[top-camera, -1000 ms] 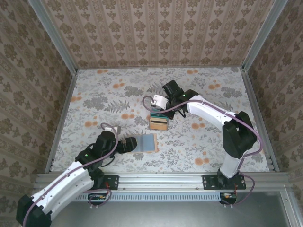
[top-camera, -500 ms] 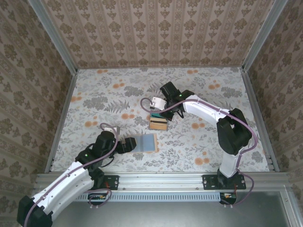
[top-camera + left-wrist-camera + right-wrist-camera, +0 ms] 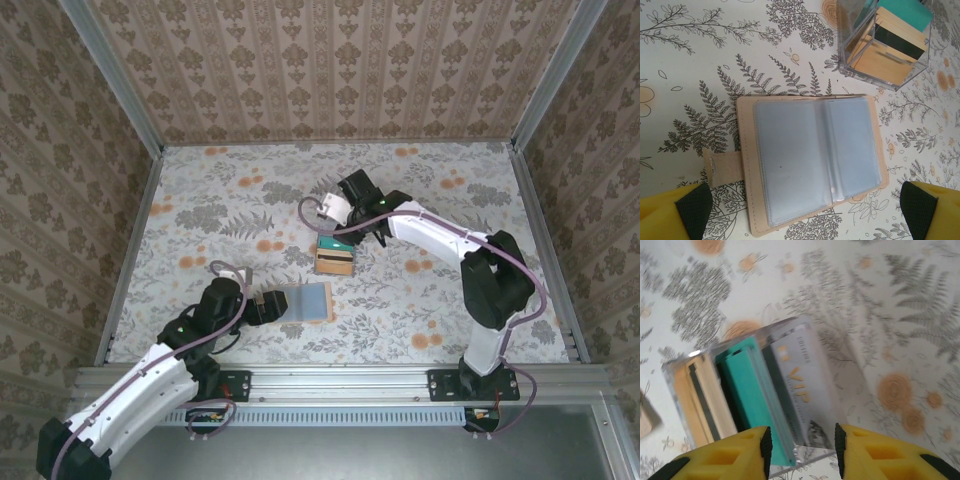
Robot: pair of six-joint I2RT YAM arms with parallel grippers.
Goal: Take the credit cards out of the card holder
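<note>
The card holder (image 3: 815, 160) lies open and flat on the table, tan at the edge, with grey-blue sleeves that look empty; in the top view it is the card holder (image 3: 308, 302). My left gripper (image 3: 802, 217) is open, hovering over its near edge with the fingers (image 3: 687, 212) wide on either side. The credit cards stand in a clear box: a teal card (image 3: 750, 395), a tan card (image 3: 702, 400) with a dark stripe and a grey VIP card (image 3: 800, 380). My right gripper (image 3: 801, 450) is open just above them, its jaws straddling the grey card's end without holding it.
The clear plastic box (image 3: 335, 258) sits mid-table, a little beyond the holder and to its right; it is the clear box (image 3: 885, 47) at the top right of the left wrist view. The floral tabletop (image 3: 200, 220) is walled at the back and both sides.
My right gripper's jaws have parted from shut to open over the clear box. The left arm and the card holder have stayed put.
</note>
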